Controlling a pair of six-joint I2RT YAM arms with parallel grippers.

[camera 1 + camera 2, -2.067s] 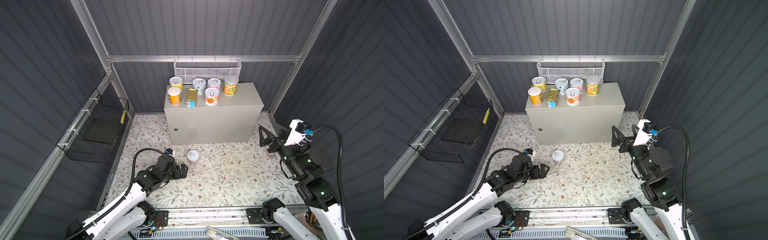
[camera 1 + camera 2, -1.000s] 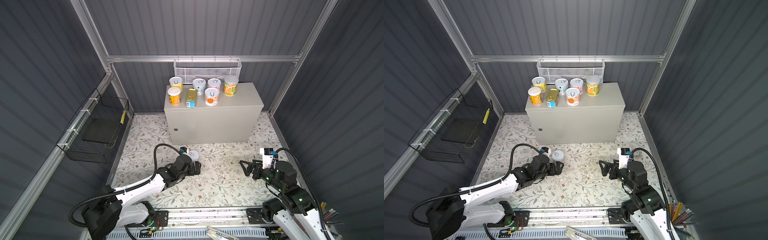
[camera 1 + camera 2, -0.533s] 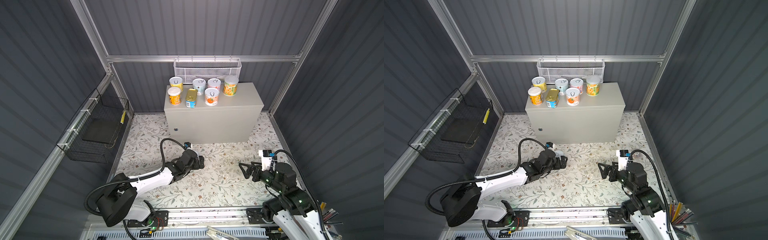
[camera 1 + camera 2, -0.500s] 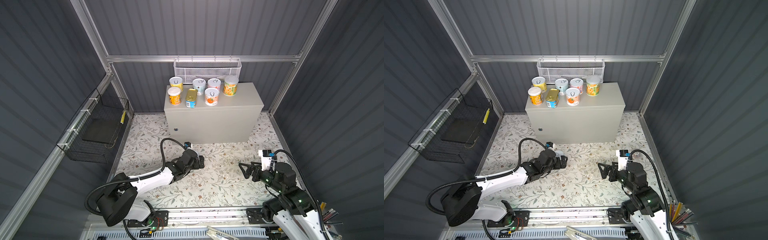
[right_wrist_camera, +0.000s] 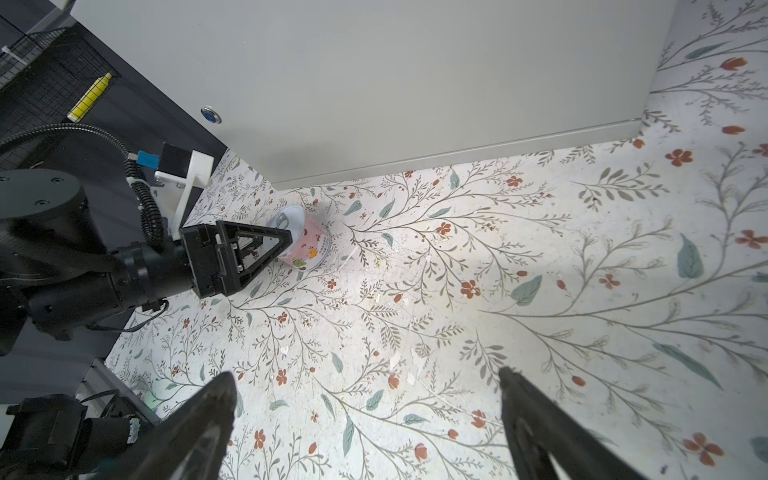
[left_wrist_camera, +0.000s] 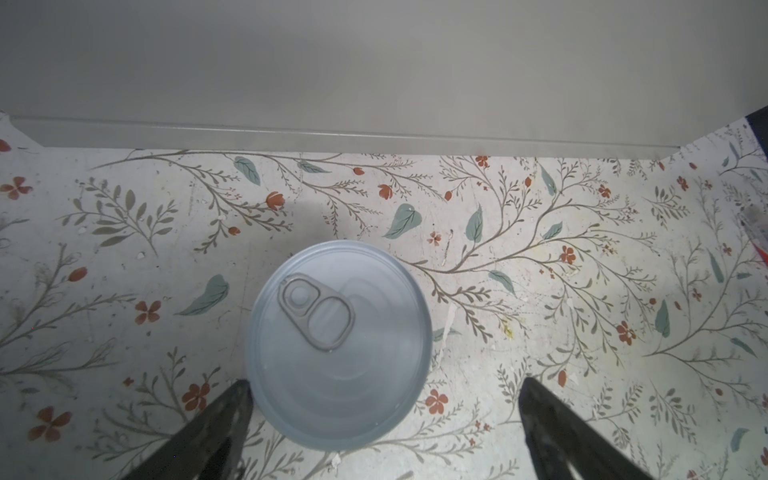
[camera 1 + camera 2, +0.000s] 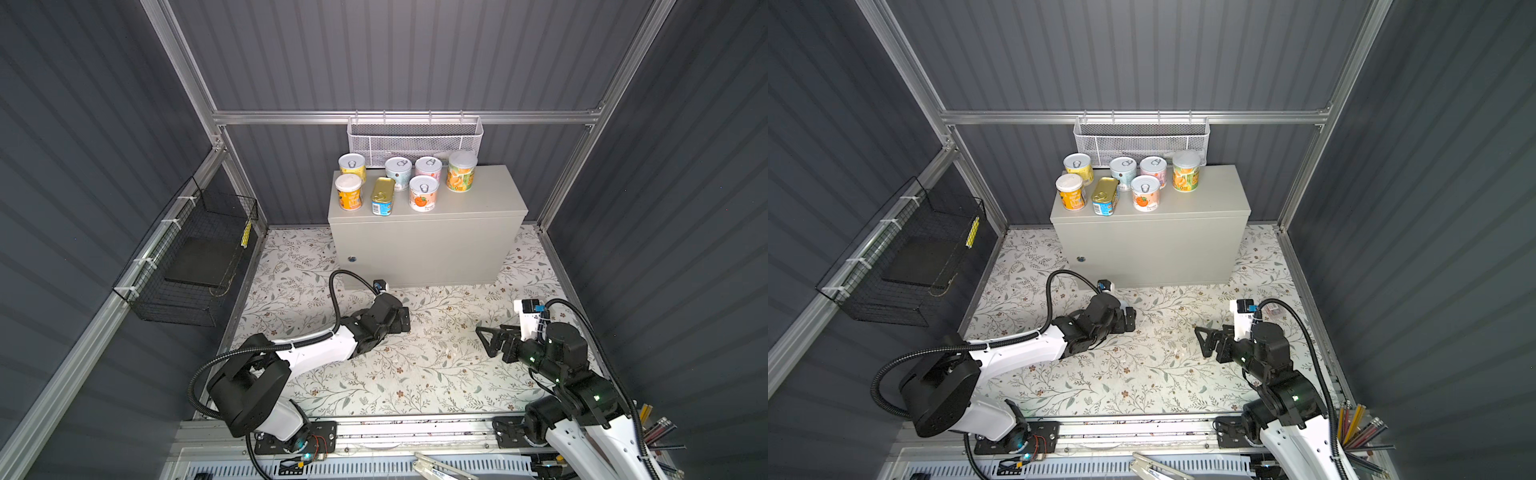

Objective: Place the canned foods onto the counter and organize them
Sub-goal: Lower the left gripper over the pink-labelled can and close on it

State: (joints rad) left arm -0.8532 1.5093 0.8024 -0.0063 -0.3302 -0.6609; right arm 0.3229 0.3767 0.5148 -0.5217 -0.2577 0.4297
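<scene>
left gripper (image 6: 384, 388), jaws wide and holding nothing, brackets the last can (image 6: 338, 345) to lift it onto the counter (image 7: 424, 245), while right gripper (image 5: 365, 376) idles open, empty.

The can (image 6: 338, 345) on the floor showed only its lid to the left wrist camera, its label out of sight, while the fingers (image 6: 216, 428) of the left end effector (image 6: 383, 381) ran off the frame's edge. In both top views that end effector covered the can. From the right wrist camera one finger crossed it, and its label print was too small to read.
</scene>
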